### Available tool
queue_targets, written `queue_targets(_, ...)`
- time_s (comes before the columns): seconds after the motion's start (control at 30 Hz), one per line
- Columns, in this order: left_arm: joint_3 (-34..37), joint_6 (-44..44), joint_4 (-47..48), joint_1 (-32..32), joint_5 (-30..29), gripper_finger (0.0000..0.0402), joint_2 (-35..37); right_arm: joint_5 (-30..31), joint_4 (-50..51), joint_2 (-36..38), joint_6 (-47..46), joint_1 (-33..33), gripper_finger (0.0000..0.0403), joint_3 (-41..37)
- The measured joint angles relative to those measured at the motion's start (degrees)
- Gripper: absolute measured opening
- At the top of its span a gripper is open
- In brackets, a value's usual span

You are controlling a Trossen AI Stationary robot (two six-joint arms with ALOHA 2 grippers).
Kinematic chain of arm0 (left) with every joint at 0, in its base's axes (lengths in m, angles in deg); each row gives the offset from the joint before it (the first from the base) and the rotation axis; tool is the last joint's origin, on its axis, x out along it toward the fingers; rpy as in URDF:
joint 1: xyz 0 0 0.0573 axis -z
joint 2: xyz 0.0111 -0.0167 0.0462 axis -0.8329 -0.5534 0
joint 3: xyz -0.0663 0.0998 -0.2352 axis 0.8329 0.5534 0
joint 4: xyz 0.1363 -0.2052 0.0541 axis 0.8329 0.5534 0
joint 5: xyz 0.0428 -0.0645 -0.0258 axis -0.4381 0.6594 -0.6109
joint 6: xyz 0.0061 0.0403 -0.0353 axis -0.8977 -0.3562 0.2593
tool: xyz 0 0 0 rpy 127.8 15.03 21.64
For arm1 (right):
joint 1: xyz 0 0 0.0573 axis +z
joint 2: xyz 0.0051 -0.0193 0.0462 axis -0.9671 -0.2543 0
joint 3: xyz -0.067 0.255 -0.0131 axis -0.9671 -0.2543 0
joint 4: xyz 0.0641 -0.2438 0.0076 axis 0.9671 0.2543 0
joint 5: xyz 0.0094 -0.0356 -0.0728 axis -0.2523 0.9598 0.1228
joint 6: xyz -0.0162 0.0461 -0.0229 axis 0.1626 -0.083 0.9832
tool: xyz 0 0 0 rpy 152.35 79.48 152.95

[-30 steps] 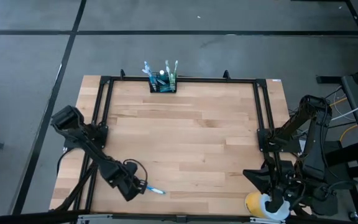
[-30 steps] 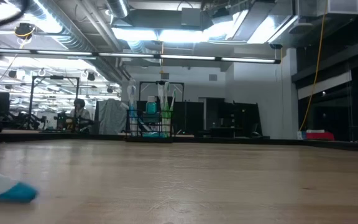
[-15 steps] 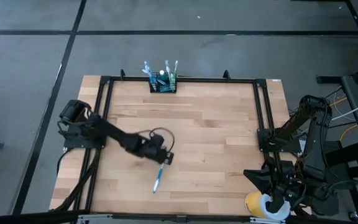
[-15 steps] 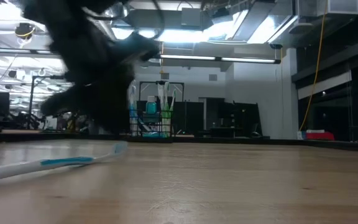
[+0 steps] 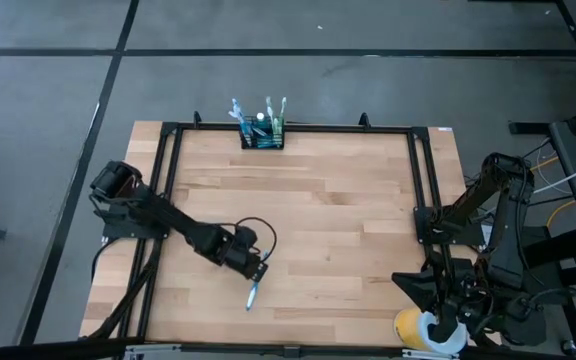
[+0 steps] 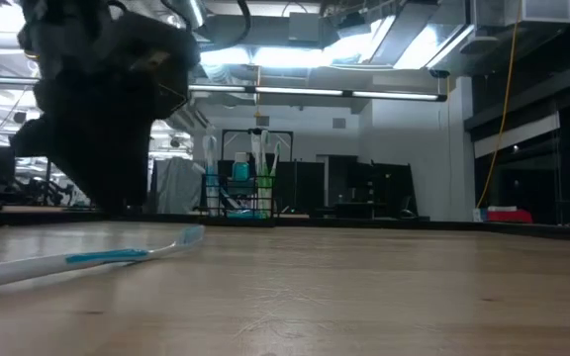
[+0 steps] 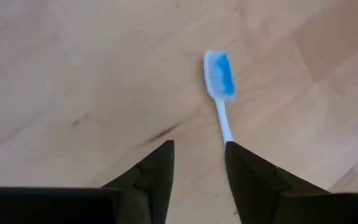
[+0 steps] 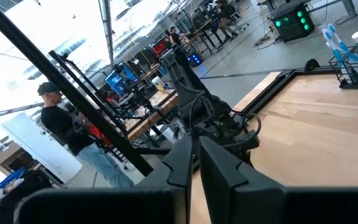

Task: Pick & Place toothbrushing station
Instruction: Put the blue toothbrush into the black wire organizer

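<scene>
Wooden table point(image 5: 338, 230), black frame rail around it. Black wire-mesh toothbrushing station point(image 5: 262, 135) sits at the 12 o'clock edge of the table, upright, holding several brushes and a tube; low view shows it far back at centre point(image 6: 240, 193). Loose toothbrush point(image 5: 252, 293), white handle with blue head, lies flat on the wood toward 7 o'clock from table centre, well apart from the station. Left gripper point(image 5: 256, 272) is just above the brush's neck in the high view, arm reaching in from 9 o'clock. Left wrist view: its two dark fingers point(image 7: 157, 171) are parted with a clear gap, nothing between them, bare wood showing through; brush point(image 7: 221, 87) lies just beyond the tips, bristles up, not touched. Low view: brush point(image 6: 87, 259) flat on the table, dark arm mass behind it. Right gripper point(image 8: 196, 163) parked off the table around 4 o'clock, fingers nearly together, holding nothing. Yellow-and-white cup point(image 5: 423, 331) near 5 o'clock by the right arm. Person point(image 8: 67, 134) stands in the room beyond.
</scene>
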Motion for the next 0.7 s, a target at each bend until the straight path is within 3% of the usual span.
queue_targets(0.3, -0.02, -2.59, -6.6, -2.35, 1.12, 0.0161, -3.78, 0.0, -0.04, 0.0, 0.4, 0.02, 0.0032, 0.0)
queue_targets(0.6, -0.2, -5.26, -10.1, -6.12, 2.98, 0.0151, -6.62, 0.0, 0.05, -0.04, 0.62, 0.02, 0.0032, 0.0)
queue_targets(0.7, -0.83, -5.7, -9.89, -7.75, 0.53, 0.0141, -6.94, 0.0, 0.04, -0.04, 0.79, 0.01, 0.0032, 0.0)
